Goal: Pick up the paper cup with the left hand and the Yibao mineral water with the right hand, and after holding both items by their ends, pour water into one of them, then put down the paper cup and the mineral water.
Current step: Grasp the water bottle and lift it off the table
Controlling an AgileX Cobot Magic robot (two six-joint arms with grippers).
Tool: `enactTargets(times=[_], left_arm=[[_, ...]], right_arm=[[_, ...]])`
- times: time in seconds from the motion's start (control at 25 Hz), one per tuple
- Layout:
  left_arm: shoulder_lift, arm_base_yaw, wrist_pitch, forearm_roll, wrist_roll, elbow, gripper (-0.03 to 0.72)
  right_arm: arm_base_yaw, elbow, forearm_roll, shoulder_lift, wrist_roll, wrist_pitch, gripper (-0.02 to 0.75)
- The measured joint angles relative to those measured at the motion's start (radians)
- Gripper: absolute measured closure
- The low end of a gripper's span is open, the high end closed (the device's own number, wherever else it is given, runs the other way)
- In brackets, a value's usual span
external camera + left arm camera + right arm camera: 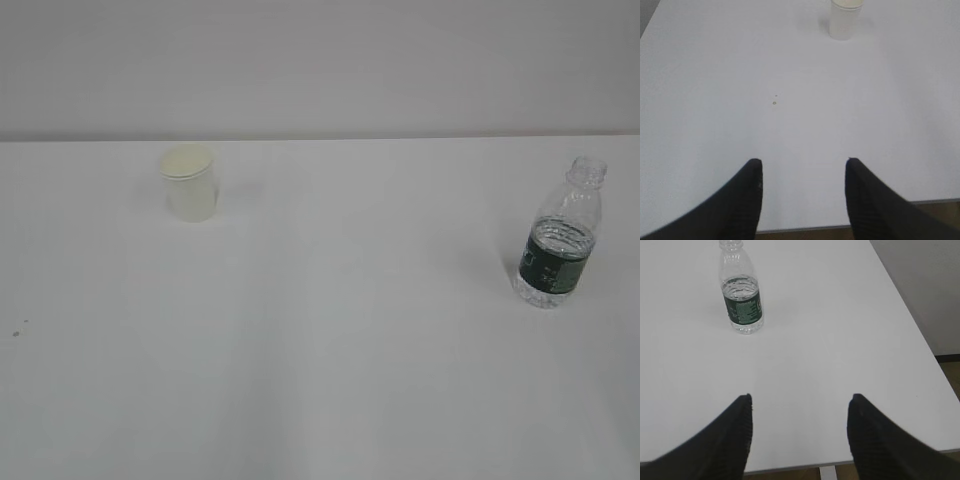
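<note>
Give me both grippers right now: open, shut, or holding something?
Left gripper: open, empty; the paper cup stands far ahead, untouched.
Right gripper: open, empty; the Yibao mineral water stands far ahead, untouched.

Matt paper cup (190,183), clear ribbed plastic bottle (560,240).

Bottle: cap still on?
No. The bottle stands upright on the table with a bare, open neck; no cap is visible.
</note>
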State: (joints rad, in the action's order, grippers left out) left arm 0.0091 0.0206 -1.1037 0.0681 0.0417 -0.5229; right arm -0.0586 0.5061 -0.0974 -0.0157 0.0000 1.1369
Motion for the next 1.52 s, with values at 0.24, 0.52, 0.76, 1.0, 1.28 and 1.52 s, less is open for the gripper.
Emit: enactTargets(times=[0.24,0.52,0.76,1.0,1.28,1.52], left_arm=[[0.0,0.0,0.0,0.0,0.0,0.0,0.298],[0.0,0.0,0.0,0.0,0.0,0.0,0.298],[0.0,0.0,0.0,0.0,0.0,0.0,0.31],[0.0,0.0,0.0,0.0,0.0,0.0,0.314],[0.0,0.0,0.0,0.0,0.0,0.0,0.336],[0.0,0.0,0.0,0.0,0.0,0.0,0.383]], right_arm=[[0.0,0.0,0.0,0.0,0.0,0.0,0.279],[0.0,0.0,0.0,0.0,0.0,0.0,0.279],[0.0,0.0,0.0,0.0,0.0,0.0,0.279],[0.0,0.0,0.0,0.0,0.0,0.0,0.279],[0.0,0.0,0.0,0.0,0.0,0.0,0.279],[0.0,0.0,0.0,0.0,0.0,0.0,0.279]])
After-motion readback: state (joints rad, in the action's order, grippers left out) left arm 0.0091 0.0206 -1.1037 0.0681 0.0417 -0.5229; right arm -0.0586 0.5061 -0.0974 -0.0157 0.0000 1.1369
